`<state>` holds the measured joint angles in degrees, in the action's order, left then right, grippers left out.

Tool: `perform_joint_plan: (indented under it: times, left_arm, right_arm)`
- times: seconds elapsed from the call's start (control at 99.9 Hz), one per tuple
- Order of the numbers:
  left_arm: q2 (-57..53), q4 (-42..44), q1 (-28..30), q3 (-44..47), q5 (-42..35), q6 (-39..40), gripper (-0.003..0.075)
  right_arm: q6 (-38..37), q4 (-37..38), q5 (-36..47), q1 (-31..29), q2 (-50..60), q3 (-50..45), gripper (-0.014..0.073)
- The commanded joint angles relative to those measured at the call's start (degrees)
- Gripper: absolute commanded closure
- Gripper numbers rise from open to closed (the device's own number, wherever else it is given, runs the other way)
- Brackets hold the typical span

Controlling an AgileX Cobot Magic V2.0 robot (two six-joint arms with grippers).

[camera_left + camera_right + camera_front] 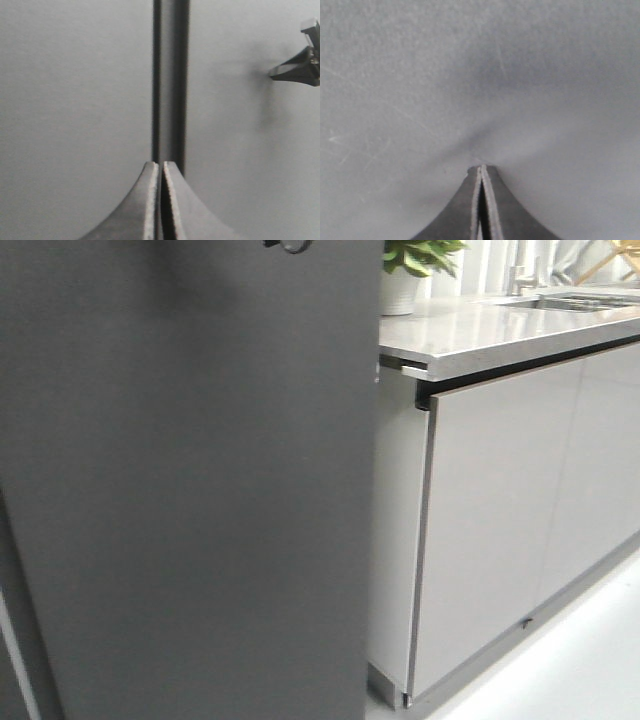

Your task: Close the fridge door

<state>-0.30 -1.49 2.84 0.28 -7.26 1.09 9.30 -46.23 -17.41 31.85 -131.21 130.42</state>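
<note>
The fridge door shows its matte dark grey outer face and fills the left of the front view. In the left wrist view my left gripper is shut and empty, its tip close to a dark vertical gap between two flat grey panels. My right gripper shows there too, its tip against the panel on one side of that gap. In the right wrist view my right gripper is shut and empty, its tip touching the grey door face. The door's inner lining is hidden.
Light grey glossy cabinet doors stand right of the fridge door under a stone countertop. A potted plant and a sink with a tap are on it. Pale floor lies at the lower right.
</note>
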Motion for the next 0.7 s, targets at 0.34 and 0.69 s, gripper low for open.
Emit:
perform_joint_plan:
  times: [0.34, 0.69]
  left_arm:
    - [-1.17, -0.23, -0.22, 2.01, -4.18, 0.25, 0.0740]
    - [-1.17, -0.23, -0.22, 2.01, -4.18, 0.25, 0.0740]
  right_arm:
    - [-7.21, 5.28, -5.49, -1.39, 6.14, 2.55, 0.0639]
    - [-14.38, 21.60, -16.70, -4.53, 14.50, 2.45, 0.0639]
